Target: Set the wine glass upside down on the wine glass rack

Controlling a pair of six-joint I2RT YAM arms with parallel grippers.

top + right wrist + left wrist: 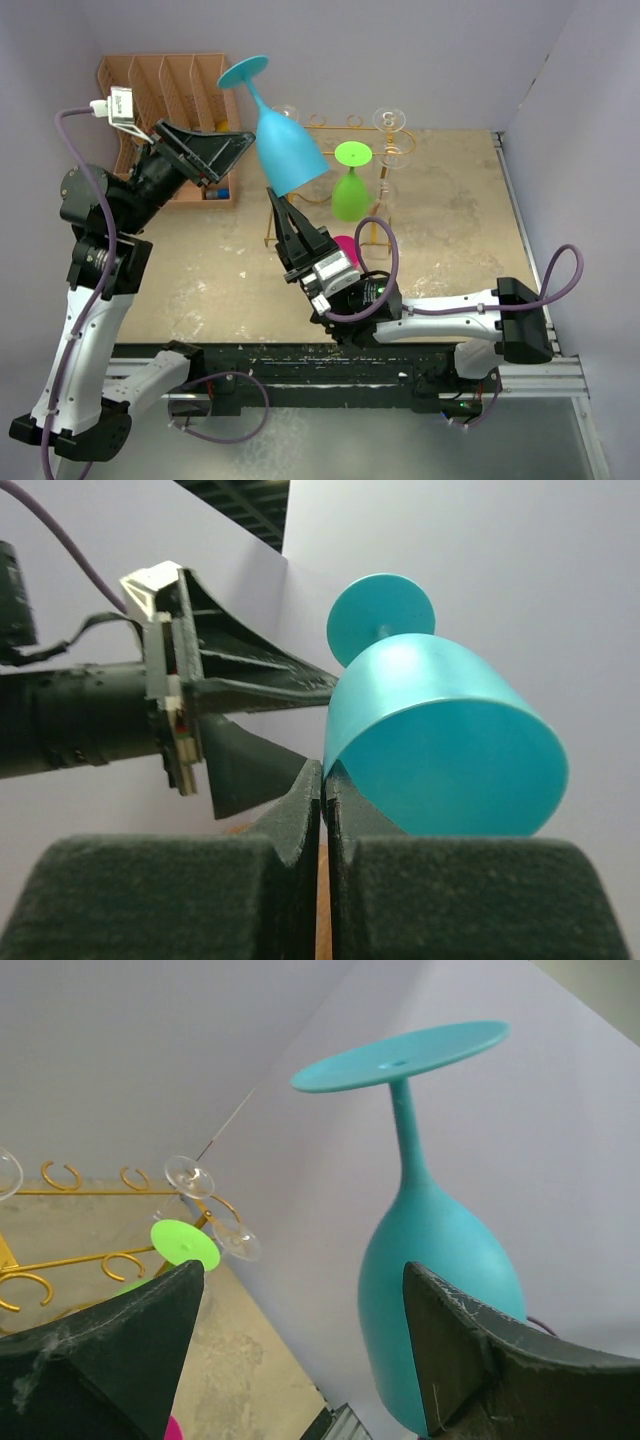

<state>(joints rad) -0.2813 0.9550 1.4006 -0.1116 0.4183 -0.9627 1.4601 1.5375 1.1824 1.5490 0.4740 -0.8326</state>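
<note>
Nearest the bases, the right arm lies low across the table with its forearm bent back towards the centre and its wrist tipped upward. The right gripper [274, 196] is pinched narrowly on the rim of the teal wine glass [285, 150], which stands in the air foot-up. It is already inverted, as hanging it requires. The left arm rears up from its shoulder and reaches in level, and the left gripper [235, 158] is spread wide beside the bowl, probably for a handover; whether a finger touches it is unclear. Beyond stands the gold wine glass rack [335, 124], well apart from the teal glass, with a green glass [349, 190] hanging there.
</note>
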